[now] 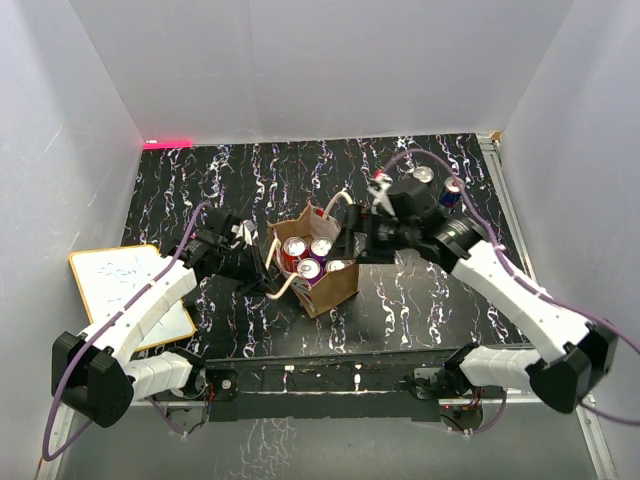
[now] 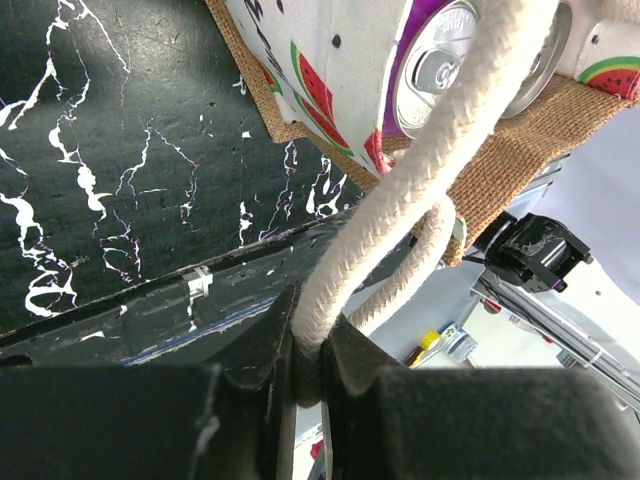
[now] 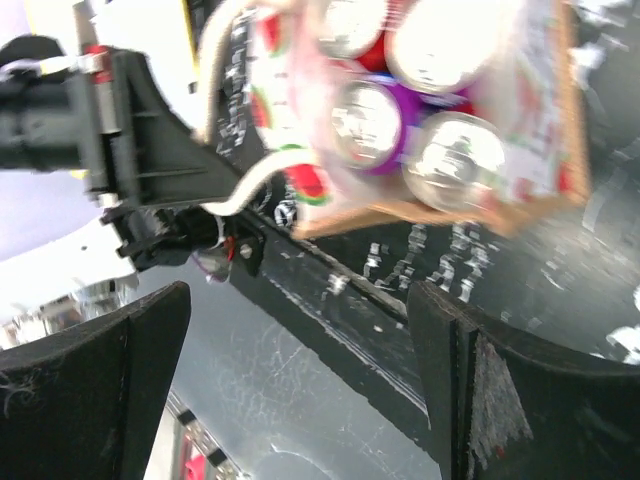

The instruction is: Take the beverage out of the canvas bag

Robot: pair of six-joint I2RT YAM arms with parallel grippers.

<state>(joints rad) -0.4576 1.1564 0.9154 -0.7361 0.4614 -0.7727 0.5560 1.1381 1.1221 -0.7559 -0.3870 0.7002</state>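
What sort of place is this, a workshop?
Probably a robot test booth: plain white walls box in a black marbled table, two robot arms are bolted at its near edge, and a canvas bag of drink cans sits between them.

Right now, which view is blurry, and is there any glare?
Right wrist view: smeared by motion blur, the can tops glaring white. Left wrist view: crisp on the cream handle. Top external view: sharp except for the blurred right arm, with a red light glowing at the back wall.
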